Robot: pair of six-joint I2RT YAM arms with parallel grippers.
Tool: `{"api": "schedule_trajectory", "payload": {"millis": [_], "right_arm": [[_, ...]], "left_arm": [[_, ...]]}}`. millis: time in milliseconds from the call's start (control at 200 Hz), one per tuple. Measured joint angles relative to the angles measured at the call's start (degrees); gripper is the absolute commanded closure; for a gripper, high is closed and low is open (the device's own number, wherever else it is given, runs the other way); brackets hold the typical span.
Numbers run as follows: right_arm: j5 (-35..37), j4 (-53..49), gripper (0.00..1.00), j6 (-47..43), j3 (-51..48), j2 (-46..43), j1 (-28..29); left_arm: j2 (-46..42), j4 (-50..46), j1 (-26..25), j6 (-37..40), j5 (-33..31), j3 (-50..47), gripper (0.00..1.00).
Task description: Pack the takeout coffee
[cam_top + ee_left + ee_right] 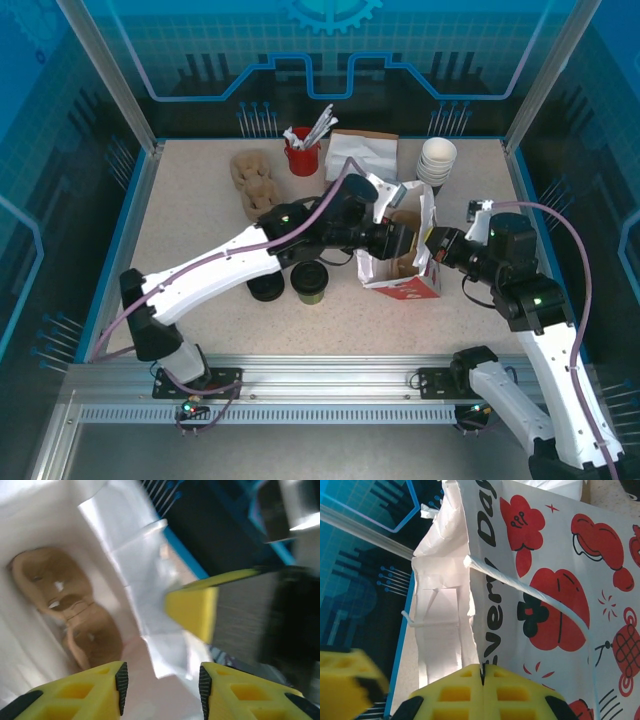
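Note:
The takeout coffee (310, 282), an olive-green cup with a black lid, stands on the table beside my left forearm. A white paper bag (404, 262) with red print stands at the centre, its mouth open. My left gripper (402, 240) is above the bag's open mouth; in the left wrist view my left gripper (162, 687) is open with nothing between the pads. A brown cardboard cup carrier (67, 612) lies inside the bag. My right gripper (482, 672) is shut on the bag's (545, 580) upper edge, holding the right wall at the right gripper (433, 250).
A black stack of lids (266, 288) sits left of the coffee. At the back stand a cardboard carrier (255, 180), a red cup of utensils (301, 156), napkins (362, 154) and a stack of white cups (437, 160).

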Motion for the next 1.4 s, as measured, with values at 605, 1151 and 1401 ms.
{"api": "schedule_trajectory", "payload": {"millis": [605, 1151, 1401], "right_arm": [[2.0, 4.1, 1.00, 3.7, -4.1, -2.4, 1.7], [-2.1, 8.0, 1.00, 3.8, -6.6, -4.2, 1.7], [-4.3, 9.2, 1.00, 3.8, -7.9, -3.9, 1.7]], "left_arm": [[17.8, -5.0, 0.9, -10.7, -1.8, 5.9, 0.66], [25.0, -5.7, 2.9, -11.6, 2.8, 6.8, 0.72], [27.4, -4.8, 3.6, -11.5, 4.7, 6.6, 0.73]]}}
